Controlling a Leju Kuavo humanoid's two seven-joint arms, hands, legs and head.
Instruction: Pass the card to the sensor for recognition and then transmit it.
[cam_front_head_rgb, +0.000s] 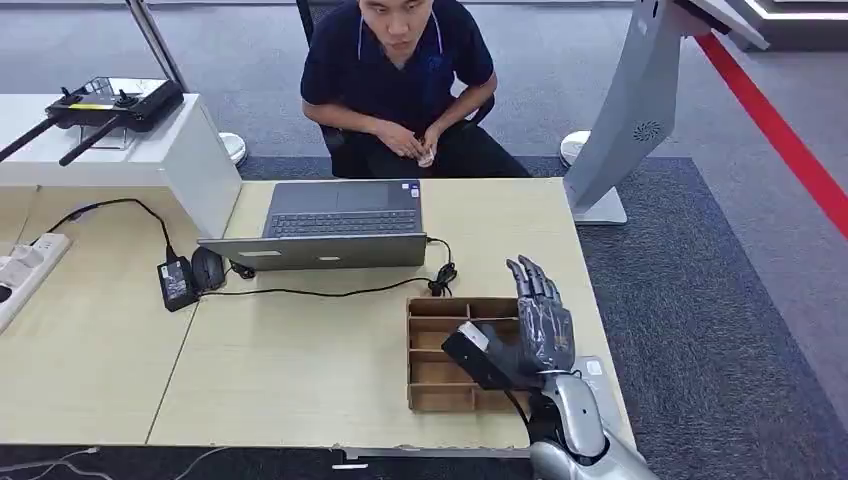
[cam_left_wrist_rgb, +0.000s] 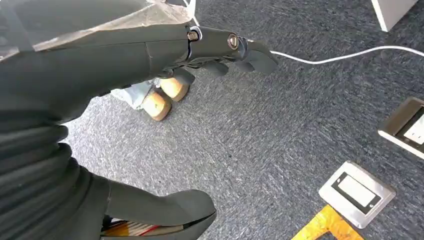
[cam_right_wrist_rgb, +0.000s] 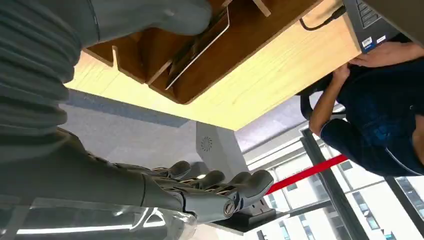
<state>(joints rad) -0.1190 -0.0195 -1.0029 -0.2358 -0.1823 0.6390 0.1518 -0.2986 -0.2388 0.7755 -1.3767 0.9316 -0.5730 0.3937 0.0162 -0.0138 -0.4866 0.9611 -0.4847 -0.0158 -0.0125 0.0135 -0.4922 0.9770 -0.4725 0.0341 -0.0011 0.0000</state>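
The thin flat card (cam_right_wrist_rgb: 200, 45) stands on its edge in a slot of the brown wooden divided tray (cam_front_head_rgb: 432, 372), so fingers can reach it from above. The right hand (cam_front_head_rgb: 535, 330) hovers over the tray, fingers spread and straight, thumb near the card. The left hand (cam_left_wrist_rgb: 220, 50) hangs over grey carpet, fingers nearly straight, holding nothing.

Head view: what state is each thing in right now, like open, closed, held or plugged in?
Laptop: lid open, cable plugged into its side.
Wooden tray: flat on the table, a card standing in one slot.
Right hand: over the tray, fingers apart, holding nothing.
Left hand: hanging over the carpet, holding nothing.
Mouse: resting beside the laptop.
Person: seated, hands together.
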